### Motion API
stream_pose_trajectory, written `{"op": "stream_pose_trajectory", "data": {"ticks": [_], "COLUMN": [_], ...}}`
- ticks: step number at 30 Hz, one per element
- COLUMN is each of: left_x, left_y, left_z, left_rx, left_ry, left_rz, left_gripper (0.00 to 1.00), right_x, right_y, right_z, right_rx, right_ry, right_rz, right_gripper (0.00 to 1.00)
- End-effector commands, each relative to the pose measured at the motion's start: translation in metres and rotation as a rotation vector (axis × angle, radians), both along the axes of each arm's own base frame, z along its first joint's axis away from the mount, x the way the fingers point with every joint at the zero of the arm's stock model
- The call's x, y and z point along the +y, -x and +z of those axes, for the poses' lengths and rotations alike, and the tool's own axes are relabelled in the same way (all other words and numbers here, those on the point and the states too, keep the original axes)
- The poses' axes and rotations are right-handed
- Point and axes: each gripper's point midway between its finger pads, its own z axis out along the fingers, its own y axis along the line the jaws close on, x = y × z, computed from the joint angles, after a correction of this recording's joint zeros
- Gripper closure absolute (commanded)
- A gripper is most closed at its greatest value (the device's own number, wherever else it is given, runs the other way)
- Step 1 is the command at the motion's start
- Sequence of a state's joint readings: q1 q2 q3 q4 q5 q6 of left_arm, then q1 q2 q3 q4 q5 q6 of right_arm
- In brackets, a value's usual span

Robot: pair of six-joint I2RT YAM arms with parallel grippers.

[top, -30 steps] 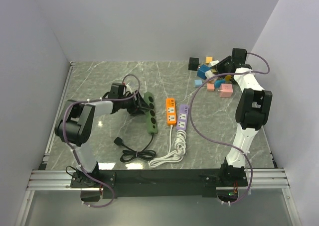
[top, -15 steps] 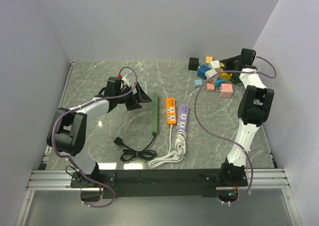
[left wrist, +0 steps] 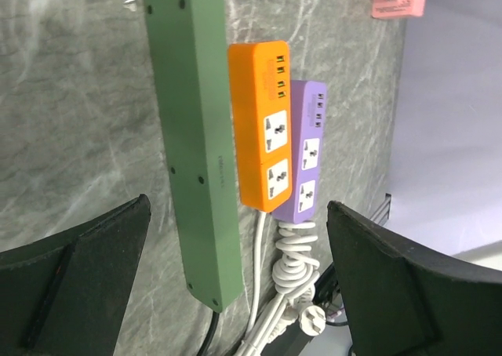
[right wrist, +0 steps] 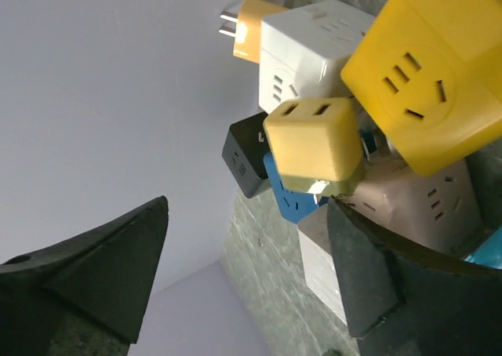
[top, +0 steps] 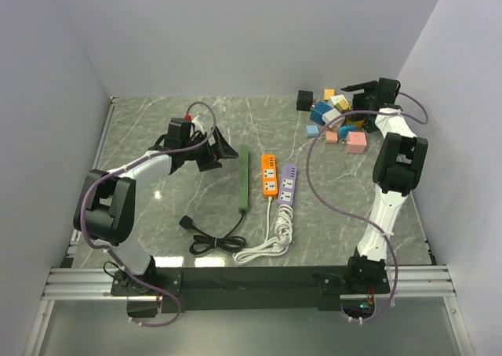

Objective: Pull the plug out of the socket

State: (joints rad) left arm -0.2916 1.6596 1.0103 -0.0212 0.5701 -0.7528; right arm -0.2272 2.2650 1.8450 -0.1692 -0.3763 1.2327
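Both stand spread, holding nothing: the left gripper (top: 220,154) sits just left of the green power strip (top: 244,179), whose length runs near-to-far, while the right gripper (top: 357,93) faces the plugs (top: 339,121) heaped far right.

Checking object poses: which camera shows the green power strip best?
The left wrist view: the green power strip runs large down the frame, a narrow plain side up, the face with screw holes turned left. The top external view shows it as a thin sliver left of the orange strip. The right wrist view misses it.
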Motion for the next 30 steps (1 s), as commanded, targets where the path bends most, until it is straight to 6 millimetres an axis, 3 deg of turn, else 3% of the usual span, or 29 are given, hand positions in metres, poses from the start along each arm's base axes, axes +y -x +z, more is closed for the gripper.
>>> {"op": "stream_pose_trajectory", "data": {"ticks": [1, 6, 7, 9, 10, 12, 13, 14, 16, 17, 18, 19, 20, 21, 22, 23, 24, 25, 27, 28, 30], "left_x": [0.002, 0.005, 0.005, 0.005, 0.006, 0.006, 0.007, 0.008, 0.010, 0.011, 0.013, 0.015, 0.017, 0.018, 0.020, 0.022, 0.023, 0.026, 0.030, 0.033, 0.036], "left_y": [-0.011, -0.017, -0.017, -0.018, -0.019, -0.019, -0.019, -0.018, -0.015, -0.012, -0.010, -0.006, -0.002, 0.001, 0.006, 0.011, 0.015, 0.020, 0.027, 0.031, 0.038], "left_z": [0.027, 0.047, 0.051, 0.064, 0.072, 0.081, 0.085, 0.092, 0.103, 0.103, 0.106, 0.113, 0.110, 0.110, 0.113, 0.107, 0.107, 0.111, 0.107, 0.112, 0.109], "left_rx": [-0.086, -0.138, -0.146, -0.179, -0.197, -0.220, -0.230, -0.245, -0.271, -0.278, -0.286, -0.307, -0.303, -0.305, -0.313, -0.301, -0.305, -0.314, -0.308, -0.324, -0.321], "left_ry": [-0.009, -0.034, -0.034, -0.036, -0.035, -0.040, -0.043, -0.045, -0.052, -0.053, -0.054, -0.052, -0.056, -0.058, -0.059, -0.065, -0.065, -0.068, -0.077, -0.077, -0.083], "left_rz": [0.021, 0.018, 0.016, 0.008, 0.010, -0.001, -0.003, -0.003, 0.000, -0.004, 0.000, 0.008, 0.010, 0.012, 0.016, 0.019, 0.018, 0.024, 0.033, 0.044, 0.049], "left_gripper": [0.00, 0.01, 0.01, 0.01, 0.01, 0.01, 0.01, 0.01, 0.01, 0.01, 0.01, 0.01, 0.01, 0.01, 0.01, 0.01, 0.01, 0.01, 0.01, 0.01, 0.01], "right_x": [0.003, 0.015, 0.019, 0.026, 0.037, 0.051, 0.068, 0.077, 0.096, 0.103, 0.106, 0.108, 0.110, 0.110, 0.108, 0.106, 0.104, 0.102, 0.102, 0.103, 0.099], "right_y": [-0.002, 0.023, 0.035, 0.054, 0.071, 0.092, 0.110, 0.125, 0.154, 0.171, 0.183, 0.200, 0.216, 0.227, 0.240, 0.254, 0.263, 0.276, 0.295, 0.307, 0.325], "right_z": [0.067, 0.131, 0.156, 0.157, 0.178, 0.167, 0.178, 0.162, 0.163, 0.140, 0.134, 0.143, 0.115, 0.108, 0.114, 0.092, 0.087, 0.097, 0.081, 0.090, 0.072], "right_rx": [-0.157, -0.286, -0.341, -0.334, -0.385, -0.379, -0.424, -0.378, -0.383, -0.336, -0.325, -0.352, -0.299, -0.286, -0.308, -0.260, -0.246, -0.278, -0.252, -0.287, -0.231], "right_ry": [0.036, 0.102, 0.149, 0.185, 0.231, 0.261, 0.313, 0.320, 0.421, 0.420, 0.441, 0.474, 0.459, 0.464, 0.501, 0.507, 0.523, 0.554, 0.565, 0.582, 0.596], "right_rz": [0.036, 0.108, 0.136, 0.174, 0.227, 0.304, 0.391, 0.436, 0.515, 0.551, 0.564, 0.557, 0.565, 0.565, 0.552, 0.553, 0.543, 0.524, 0.506, 0.488, 0.468], "right_gripper": [0.11, 0.07, 0.07, 0.06, 0.06, 0.05, 0.05, 0.05, 0.05, 0.03, 0.03, 0.02, 0.02, 0.01, 0.01, 0.01, 0.01, 0.01, 0.00, 0.00, 0.00]}}
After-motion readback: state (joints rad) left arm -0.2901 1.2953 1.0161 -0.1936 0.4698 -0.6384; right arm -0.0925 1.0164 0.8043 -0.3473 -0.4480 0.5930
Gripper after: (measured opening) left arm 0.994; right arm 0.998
